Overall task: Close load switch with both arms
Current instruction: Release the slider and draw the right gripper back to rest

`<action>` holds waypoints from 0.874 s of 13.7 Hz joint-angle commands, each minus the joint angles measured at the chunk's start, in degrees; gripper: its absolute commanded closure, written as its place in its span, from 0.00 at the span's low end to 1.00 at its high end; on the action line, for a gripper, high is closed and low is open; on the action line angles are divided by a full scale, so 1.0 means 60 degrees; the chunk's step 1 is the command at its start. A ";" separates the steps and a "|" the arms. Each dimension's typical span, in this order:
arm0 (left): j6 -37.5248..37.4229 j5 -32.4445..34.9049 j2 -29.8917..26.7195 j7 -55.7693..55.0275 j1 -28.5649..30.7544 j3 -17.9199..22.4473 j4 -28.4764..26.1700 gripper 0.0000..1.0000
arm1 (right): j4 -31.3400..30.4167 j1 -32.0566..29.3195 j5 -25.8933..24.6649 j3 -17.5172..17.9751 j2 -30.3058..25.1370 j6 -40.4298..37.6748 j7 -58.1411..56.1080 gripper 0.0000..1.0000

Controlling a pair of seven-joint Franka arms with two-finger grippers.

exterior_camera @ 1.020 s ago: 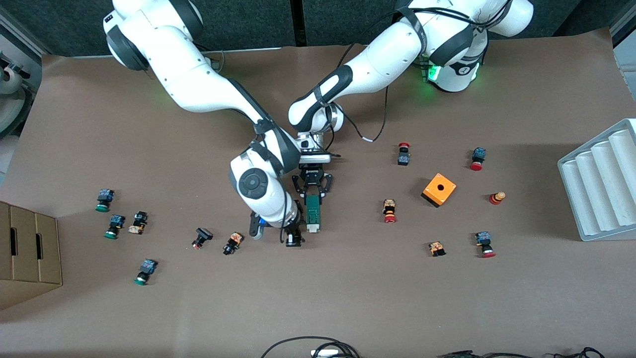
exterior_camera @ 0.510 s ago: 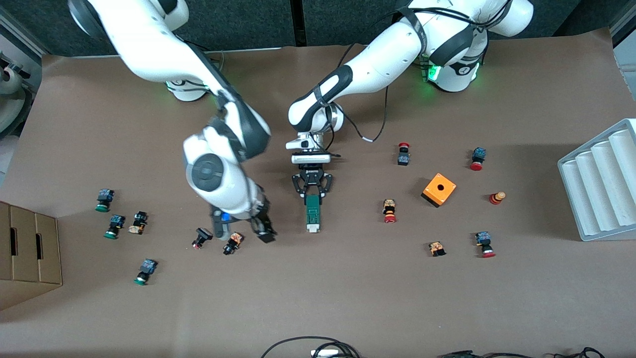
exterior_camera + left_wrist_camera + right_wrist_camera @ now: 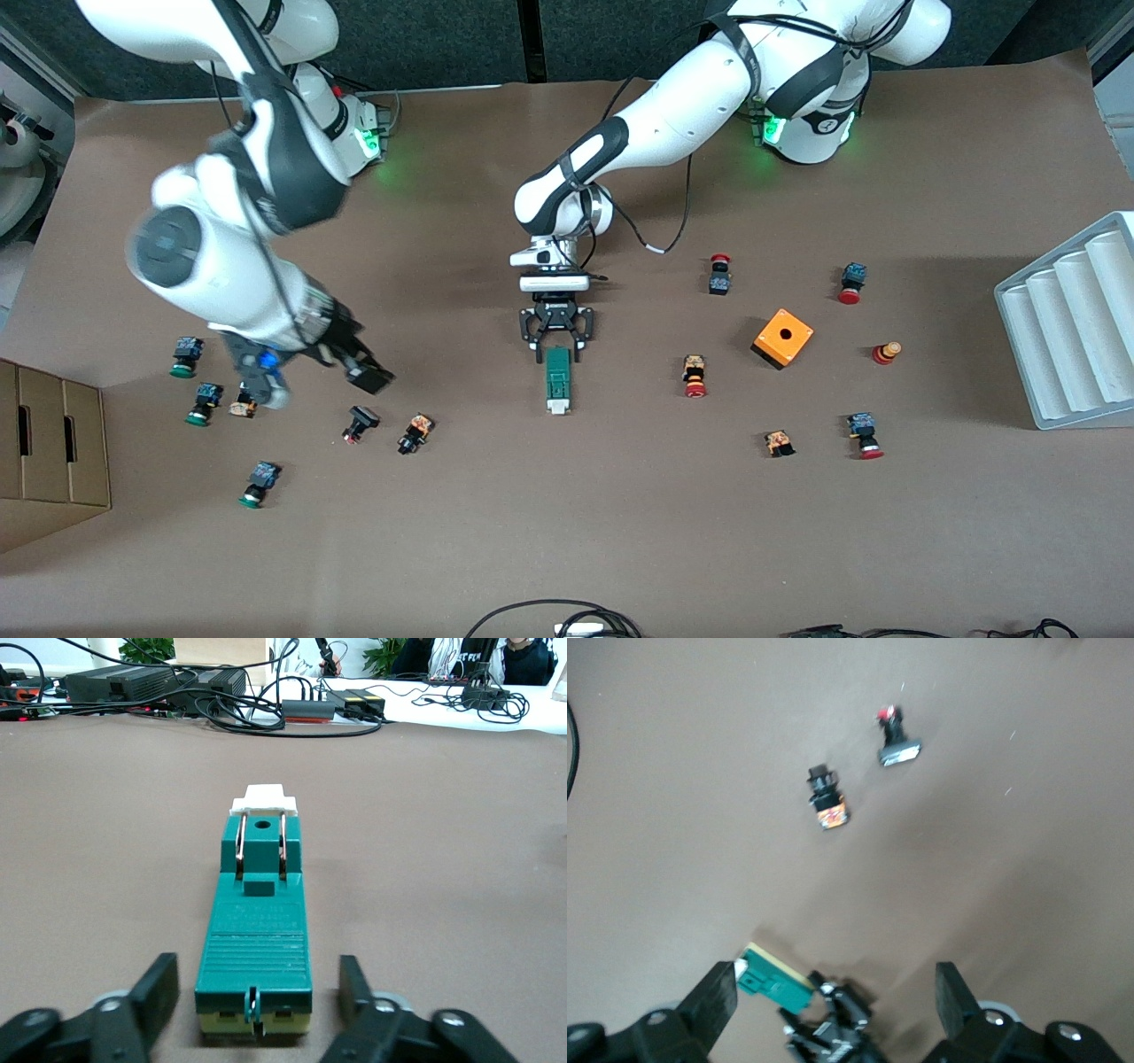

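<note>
While the load switch [image 3: 557, 381] is lying on the table, the left gripper [image 3: 556, 341] is straddling its far end, fingers spread and gripping nothing; the right gripper [image 3: 310, 368], jaws wide and empty, is hanging over the push buttons [image 3: 414, 433]. The left gripper is opening; next, the left arm is likely needing to lift clear.

Left gripper [image 3: 257, 1010] jaws apart either side of green load switch [image 3: 257, 935], not touching, on table [image 3: 106, 833].

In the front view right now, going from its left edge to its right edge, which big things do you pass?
Cardboard box → right gripper → load switch, with the left gripper open at its end → orange cube → white tray.
</note>
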 commanded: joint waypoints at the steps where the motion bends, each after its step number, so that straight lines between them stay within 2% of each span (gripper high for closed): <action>1: 0.0076 0.0096 0.0089 0.0050 -0.0107 0.0115 0.0083 0.00 | -0.0572 -0.0994 -0.0032 0.0213 -0.1091 -0.0758 -0.2543 0.00; 4: 0.0076 0.0024 -0.0013 0.0108 -0.0107 0.0101 0.0112 0.00 | -0.0616 -0.1962 -0.0047 0.0169 -0.1692 -0.1389 -0.5067 0.00; 7: 0.0119 -0.0137 -0.0130 0.0152 -0.0078 0.0072 0.0097 0.00 | -0.0805 -0.2300 -0.0076 -0.0634 -0.2044 -0.1464 -0.7876 0.00; 9: 0.0134 -0.0720 -0.0291 0.0895 -0.0078 0.0042 0.0112 0.00 | -0.0953 -0.2826 -0.0163 -0.0827 -0.2162 -0.1450 -0.9533 0.00; 12: 0.0207 -0.1572 -0.0599 0.2097 -0.0034 0.0013 0.0127 0.00 | -0.0792 -0.3034 -0.0455 -0.1047 -0.2061 -0.1435 -1.0551 0.00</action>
